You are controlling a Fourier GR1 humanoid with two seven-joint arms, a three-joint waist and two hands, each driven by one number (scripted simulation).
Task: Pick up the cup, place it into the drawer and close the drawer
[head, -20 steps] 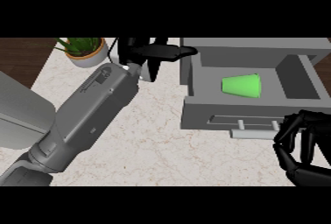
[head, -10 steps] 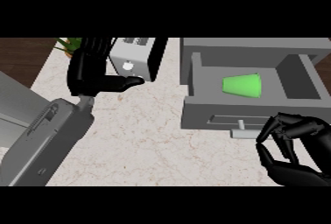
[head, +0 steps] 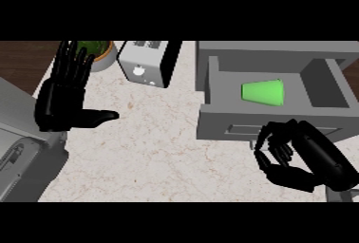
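Pale, stone-like surface (head: 161,152), speckled and matt. Smooth green cup (head: 264,91), plastic-looking, inside a flat matt grey drawer (head: 273,124). Brushed metallic toaster (head: 144,64) with a dark side. Black, faintly glossy left robot hand (head: 64,97) and right robot hand (head: 298,159).

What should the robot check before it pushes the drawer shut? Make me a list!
1. Cup in the drawer: ok. The green cup lies on its side inside the open drawer.
2. Cup clear of the drawer's walls and rim: ok, nothing sticks out over the edge.
3. Right robot hand free: ok. Its fingers are curled at the drawer front and hold nothing.
4. Right robot hand touching the front: cannot tell, it sits right at it.
5. Left robot hand out of the way: ok, open over the counter, far from the drawer.
6. Toaster clear of the drawer: ok, it stands apart.
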